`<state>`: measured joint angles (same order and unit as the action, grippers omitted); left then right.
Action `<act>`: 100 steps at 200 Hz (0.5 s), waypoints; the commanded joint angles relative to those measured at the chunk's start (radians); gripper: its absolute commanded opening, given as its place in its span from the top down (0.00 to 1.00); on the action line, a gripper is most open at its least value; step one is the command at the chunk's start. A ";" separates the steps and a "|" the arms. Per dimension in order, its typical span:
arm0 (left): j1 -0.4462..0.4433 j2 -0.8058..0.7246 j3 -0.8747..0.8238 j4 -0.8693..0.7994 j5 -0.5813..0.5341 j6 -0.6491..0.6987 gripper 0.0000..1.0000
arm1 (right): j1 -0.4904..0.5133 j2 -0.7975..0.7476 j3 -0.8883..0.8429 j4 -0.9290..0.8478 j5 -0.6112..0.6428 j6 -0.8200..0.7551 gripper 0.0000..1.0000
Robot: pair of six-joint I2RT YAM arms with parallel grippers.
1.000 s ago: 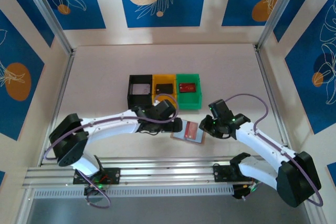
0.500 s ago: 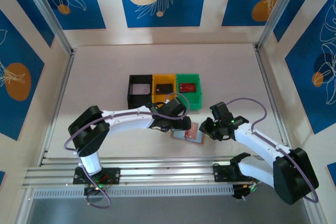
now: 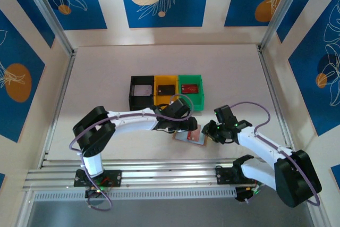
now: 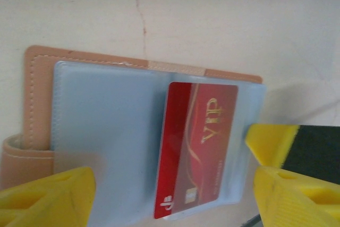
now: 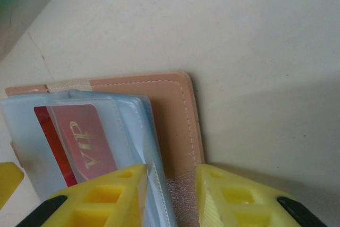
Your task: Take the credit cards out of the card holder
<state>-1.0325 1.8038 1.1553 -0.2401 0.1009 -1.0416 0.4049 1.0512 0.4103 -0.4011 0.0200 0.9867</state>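
Open on the bench [image 3: 106,73] lay the card holder [image 4: 40,94], close to the front edge, just in front of the green bin [image 3: 201,93] and right between the two arms. The right gripper [image 5: 170,190] was part open at the card holder's right edge, with tan leather and pale blue pocket panel not pinched between its jaws. The left gripper [image 4: 170,200] hung over the holder, released, jaws spread wide with one on either side of it and nothing grasped. And there was the red credit card [image 4: 196,147], gold VIP lettering showing, tilted a touch on the right-hand blue panel.
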 commanded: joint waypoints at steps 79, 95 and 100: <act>-0.041 0.024 -0.008 0.086 -0.004 -0.052 0.23 | -0.012 -0.031 -0.028 0.042 -0.038 -0.001 0.70; -0.040 0.038 -0.007 0.092 0.002 -0.056 0.24 | -0.013 -0.034 -0.034 0.048 -0.043 -0.002 0.70; -0.041 0.039 -0.006 0.091 0.002 -0.055 0.24 | -0.014 -0.036 -0.034 0.050 -0.043 -0.002 0.70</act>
<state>-1.0618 1.8114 1.1545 -0.1703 0.0956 -1.0798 0.3965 1.0348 0.3962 -0.3595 0.0063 0.9867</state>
